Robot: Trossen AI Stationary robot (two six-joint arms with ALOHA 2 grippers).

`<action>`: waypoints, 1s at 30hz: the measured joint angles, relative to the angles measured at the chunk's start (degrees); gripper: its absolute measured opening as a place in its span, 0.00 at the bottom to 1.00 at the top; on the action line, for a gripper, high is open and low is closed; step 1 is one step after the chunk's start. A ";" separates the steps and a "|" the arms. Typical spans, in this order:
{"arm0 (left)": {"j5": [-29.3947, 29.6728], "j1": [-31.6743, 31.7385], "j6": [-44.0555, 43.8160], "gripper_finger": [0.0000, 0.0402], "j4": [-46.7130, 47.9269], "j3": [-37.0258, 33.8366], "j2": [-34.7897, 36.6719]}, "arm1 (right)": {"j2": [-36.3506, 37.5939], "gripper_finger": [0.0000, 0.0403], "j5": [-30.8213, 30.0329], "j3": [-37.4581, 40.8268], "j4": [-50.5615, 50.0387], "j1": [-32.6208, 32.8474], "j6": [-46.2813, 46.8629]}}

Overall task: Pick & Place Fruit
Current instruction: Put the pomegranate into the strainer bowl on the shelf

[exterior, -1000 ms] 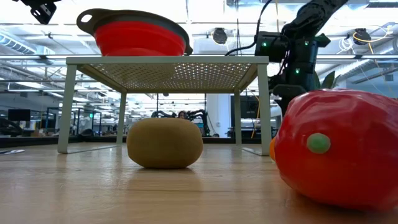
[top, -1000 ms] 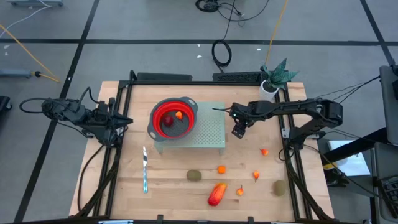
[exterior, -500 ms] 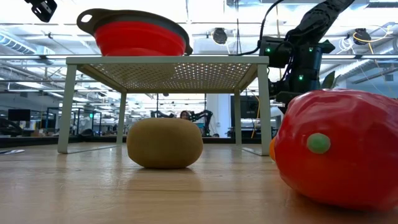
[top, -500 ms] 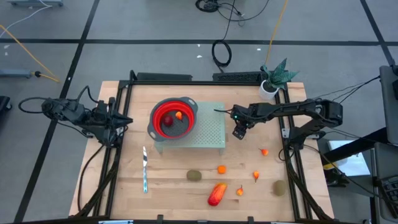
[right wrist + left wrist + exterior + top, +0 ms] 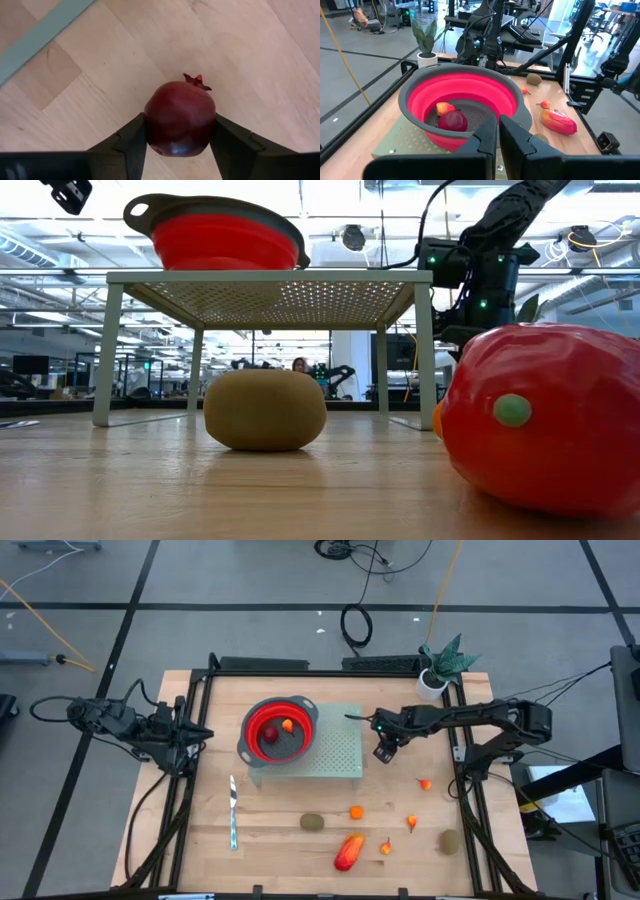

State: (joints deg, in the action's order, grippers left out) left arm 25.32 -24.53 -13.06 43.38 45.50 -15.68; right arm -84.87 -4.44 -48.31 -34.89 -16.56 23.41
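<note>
One idle arm far left: left gripper (image 5: 197,734) beside the counter (image 5: 270,840) edge, fingers (image 5: 487,137) pressed shut on nothing. Next, red bowl (image 5: 262,712) up on the perforated stand (image 5: 340,750), already holding a dark-red fruit (image 5: 270,736) and an orange piece (image 5: 288,725). Just right of the stand, right gripper (image 5: 384,752) down low, fingers (image 5: 131,140) narrowed from wide a second ago, now touching both flanks of a dark-red pomegranate (image 5: 180,120) on the wood. Grasp looks nearly made; lift toward the bowl likely next.
</note>
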 joint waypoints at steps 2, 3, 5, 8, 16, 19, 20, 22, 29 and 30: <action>-0.01 0.01 0.15 0.05 0.04 0.00 0.00 | 0.60 0.44 -0.12 0.00 -0.39 0.00 1.52; -0.13 0.01 0.15 0.05 0.07 0.00 0.01 | 1.18 0.44 -0.22 0.02 -0.84 -0.01 1.87; -0.38 0.02 0.40 0.05 0.09 0.00 0.00 | 2.32 0.44 -0.32 0.02 -1.19 0.00 2.58; -0.52 0.00 0.87 0.05 0.20 0.00 0.02 | 4.68 0.44 -0.33 0.02 -1.37 0.00 2.98; -1.54 0.01 1.42 0.05 1.35 -0.07 0.02 | 13.59 0.44 -0.27 0.02 -1.22 0.09 5.91; -1.83 0.00 1.90 0.05 0.26 -1.59 0.25 | 16.99 0.43 -0.27 0.02 -1.01 0.11 5.95; -2.02 0.01 1.90 0.05 -0.36 -2.45 0.65 | 18.11 0.43 -0.26 0.02 -0.49 0.11 6.08; -2.42 0.00 1.81 0.05 -1.67 -4.37 1.82 | 20.22 0.43 -0.27 0.02 0.34 0.11 6.55; -3.23 0.01 0.94 0.05 -4.90 -11.15 8.49 | 26.72 0.43 -0.36 0.02 1.97 0.11 7.47; -3.23 0.01 0.94 0.05 -4.77 -12.21 9.77 | 27.54 0.43 -0.38 0.02 2.51 0.11 7.57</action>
State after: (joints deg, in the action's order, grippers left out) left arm 22.09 -24.52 -12.12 38.60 33.28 -5.91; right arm -57.33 -4.83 -48.29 -32.38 -16.45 30.98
